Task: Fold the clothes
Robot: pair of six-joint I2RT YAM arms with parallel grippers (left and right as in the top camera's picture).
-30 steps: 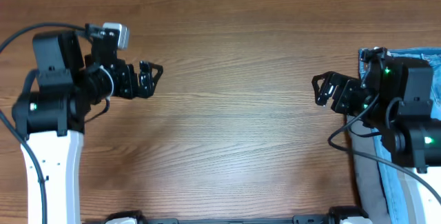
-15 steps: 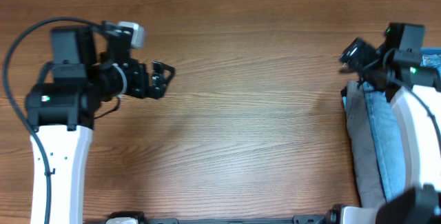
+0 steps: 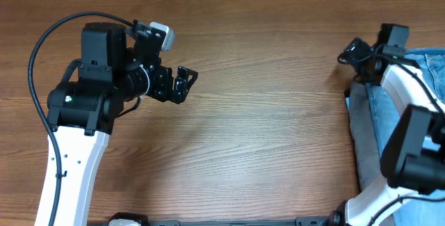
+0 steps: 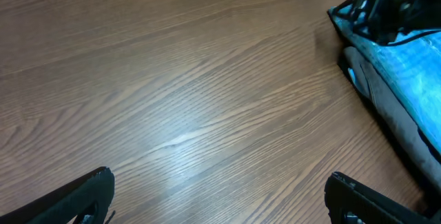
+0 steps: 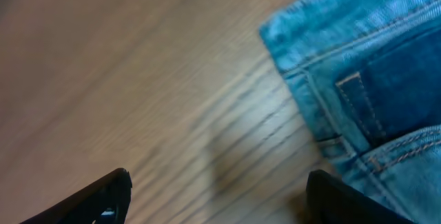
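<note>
Mostly off-frame, the jeans [image 3: 379, 125] lie at the table's [image 3: 264, 115] 3 o'clock edge, well apart from the left gripper [image 3: 186, 81], which is wide and empty toward 9 o'clock. The right gripper [image 3: 350, 51] hovers near their 10 o'clock corner, jaws wide, holding nothing. Risk: it pinches one layer only, so the denim bunches or slides off the edge. Legs and hems are cut off, the right arm [image 3: 410, 135] hides more, and the blurred wrist view shows probably a pocket seam.

Even bright light in your views, pale sheen on the table [image 4: 176, 141], right-wrist wood blurred beside the jeans [image 5: 386, 79].
</note>
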